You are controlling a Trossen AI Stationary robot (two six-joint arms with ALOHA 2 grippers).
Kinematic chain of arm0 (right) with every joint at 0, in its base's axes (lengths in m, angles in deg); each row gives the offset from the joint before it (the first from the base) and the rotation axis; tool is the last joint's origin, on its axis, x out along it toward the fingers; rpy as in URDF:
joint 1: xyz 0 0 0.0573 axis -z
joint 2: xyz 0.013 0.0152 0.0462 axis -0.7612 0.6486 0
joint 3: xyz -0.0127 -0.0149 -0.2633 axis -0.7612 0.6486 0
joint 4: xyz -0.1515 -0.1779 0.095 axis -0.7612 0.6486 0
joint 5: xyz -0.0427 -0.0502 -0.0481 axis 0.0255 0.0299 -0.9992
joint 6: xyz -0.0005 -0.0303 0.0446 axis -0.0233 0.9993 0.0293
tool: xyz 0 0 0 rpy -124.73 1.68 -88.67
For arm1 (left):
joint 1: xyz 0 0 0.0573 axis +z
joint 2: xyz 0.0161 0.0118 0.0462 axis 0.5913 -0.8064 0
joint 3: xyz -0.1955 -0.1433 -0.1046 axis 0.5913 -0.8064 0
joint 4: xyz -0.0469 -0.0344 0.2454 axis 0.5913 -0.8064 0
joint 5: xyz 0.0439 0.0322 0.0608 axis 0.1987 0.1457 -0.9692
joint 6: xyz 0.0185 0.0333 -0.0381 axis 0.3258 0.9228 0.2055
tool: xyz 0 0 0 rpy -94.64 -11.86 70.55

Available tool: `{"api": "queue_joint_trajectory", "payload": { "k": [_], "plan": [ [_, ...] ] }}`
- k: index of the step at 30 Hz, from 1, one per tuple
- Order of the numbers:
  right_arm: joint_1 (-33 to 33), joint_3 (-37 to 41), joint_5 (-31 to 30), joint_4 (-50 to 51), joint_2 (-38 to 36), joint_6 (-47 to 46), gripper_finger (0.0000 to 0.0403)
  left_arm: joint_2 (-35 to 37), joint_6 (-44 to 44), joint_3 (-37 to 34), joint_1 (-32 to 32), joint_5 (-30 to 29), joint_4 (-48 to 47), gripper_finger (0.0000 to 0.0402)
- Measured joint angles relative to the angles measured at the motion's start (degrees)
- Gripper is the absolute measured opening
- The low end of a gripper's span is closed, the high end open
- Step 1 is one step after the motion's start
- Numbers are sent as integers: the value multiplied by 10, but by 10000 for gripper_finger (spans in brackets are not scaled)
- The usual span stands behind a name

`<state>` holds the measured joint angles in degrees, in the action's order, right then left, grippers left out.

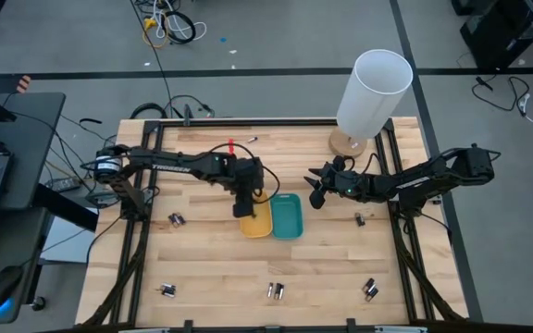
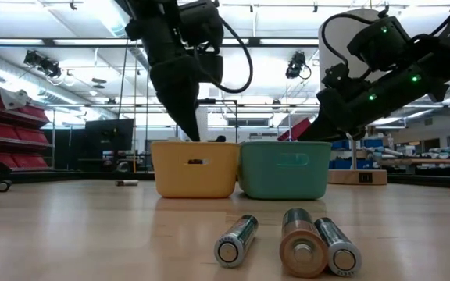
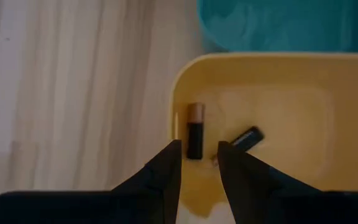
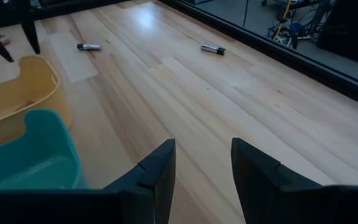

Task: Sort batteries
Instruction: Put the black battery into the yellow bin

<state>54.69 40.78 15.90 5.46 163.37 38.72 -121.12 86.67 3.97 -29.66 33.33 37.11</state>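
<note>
Batteries (image 3: pixel 195 130) are rigid, smooth, probably roll-prone; I grip mid-barrel. Left gripper (image 3: pixel 199 163) fingers released above yellow tray (image 3: pixel 303 68); right gripper (image 4: pixel 202 163) fingers apart, empty.

Wooden desk (image 1: pixel 211 268) carried yellow tray (image 1: pixel 254 223) under the left jaws, teal tray (image 1: pixel 286 216) touching it between both jaws, lamp base (image 1: pixel 348 142) beyond the right jaws. Loose batteries (image 1: pixel 276 291) lay scattered well apart from either.

Two trays (image 1: pixel 285 217) (yellow, teal), about fourteen batteries (image 1: pixel 277 291) visible
</note>
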Motion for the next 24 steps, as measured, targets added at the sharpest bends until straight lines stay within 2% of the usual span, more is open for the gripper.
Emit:
{"api": "queue_joint_trajectory", "payload": {
  "k": [9, 16, 24],
  "plan": [
    [0, 0, 0, 12, 0, 1, 142, 40, -11, -6, 38, -65, -63, 122],
    [0, 0, 0, 16, 0, -4, 142, 87, -69, -99, 79, -67, -49, 122],
    [0, 0, 0, 15, 0, -7, 142, 148, -145, -173, 79, -64, -81, 122]
  ]
}}
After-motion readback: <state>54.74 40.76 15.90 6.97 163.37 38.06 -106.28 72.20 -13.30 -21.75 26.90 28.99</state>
